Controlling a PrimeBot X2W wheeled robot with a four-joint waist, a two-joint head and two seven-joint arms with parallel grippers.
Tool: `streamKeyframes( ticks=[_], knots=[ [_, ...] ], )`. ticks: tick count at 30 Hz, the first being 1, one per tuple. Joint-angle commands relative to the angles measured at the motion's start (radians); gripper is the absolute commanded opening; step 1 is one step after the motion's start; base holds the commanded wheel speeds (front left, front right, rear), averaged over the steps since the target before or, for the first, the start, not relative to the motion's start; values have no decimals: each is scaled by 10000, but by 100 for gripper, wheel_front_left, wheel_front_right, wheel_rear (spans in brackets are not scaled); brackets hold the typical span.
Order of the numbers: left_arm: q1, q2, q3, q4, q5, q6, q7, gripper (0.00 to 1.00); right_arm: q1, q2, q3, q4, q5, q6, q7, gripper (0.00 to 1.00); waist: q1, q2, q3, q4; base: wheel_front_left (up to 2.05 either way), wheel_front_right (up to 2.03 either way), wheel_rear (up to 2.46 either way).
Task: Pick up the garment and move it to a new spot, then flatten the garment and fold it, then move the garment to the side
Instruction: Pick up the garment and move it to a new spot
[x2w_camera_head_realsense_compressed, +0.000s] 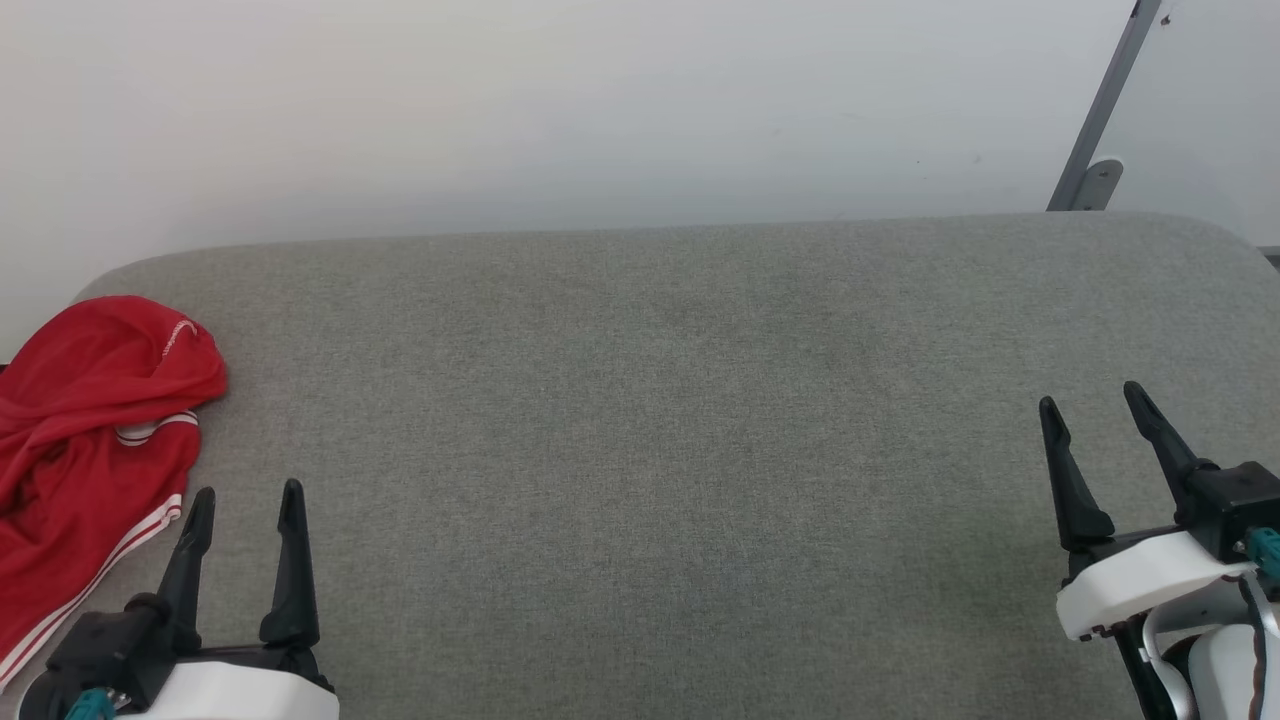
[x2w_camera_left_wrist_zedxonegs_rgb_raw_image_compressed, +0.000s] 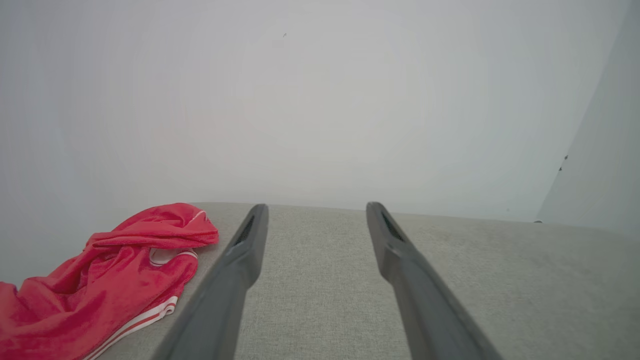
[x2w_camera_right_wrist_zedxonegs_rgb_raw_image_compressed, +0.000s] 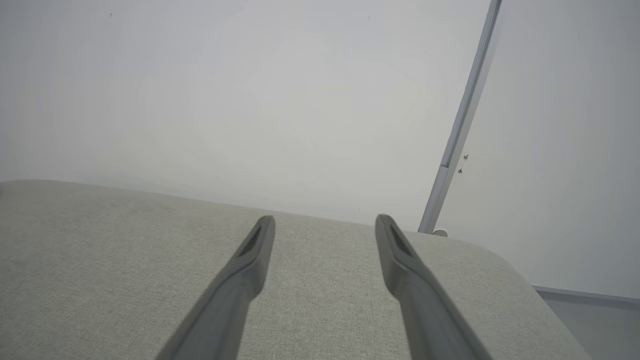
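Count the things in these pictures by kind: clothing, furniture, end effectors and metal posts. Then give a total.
Clothing: 1, the red garment, crumpled
Furniture: 1, the grey padded surface
End effectors: 2, the left end effector and the right end effector, both open
Metal posts: 1, the grey post
Total: 5

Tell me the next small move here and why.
Probably swing the left end effector left over the garment. It lies crumpled, untouched, at the left edge of the cushion; that end effector is open, empty and nearest, the right end effector far off.
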Motion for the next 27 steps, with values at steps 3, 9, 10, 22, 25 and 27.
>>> streamKeyframes(
  ticks=[3, 9, 10, 22, 25, 27],
  knots=[
    [132, 22, 23, 50, 94, -68, -97, 100, -36, -15, -53, -51, -169, 1, -86, 100, 0, 0, -5, -5, 0, 0, 0],
    [150, -58, 156, 199, -150, -129, -95, 100, -23, 18, -103, -9, -127, 1, -101, 100, 0, 0, -16, -4, 0, 0, 0],
    [144, -58, 177, 215, -180, -158, -95, 100, -24, 15, -110, -2, -127, 1, -105, 100, 0, 0, -17, -2, 0, 0, 0],
    [143, -65, 404, 492, -504, -356, -96, 100, -17, 12, -198, 94, -95, 1, -139, 100, 0, 0, -56, -24, 0, 0, 0],
    [173, -44, 418, 580, -561, -390, -96, 100, 31, -7, -229, 120, -76, 1, -147, 100, 0, 0, -71, -22, 0, 0, 0],
    [173, -33, 420, 632, -589, -402, -96, 100, 56, -13, -250, 143, -63, 1, -161, 100, 0, 0, -83, -12, 0, 0, 0]
  ],
)
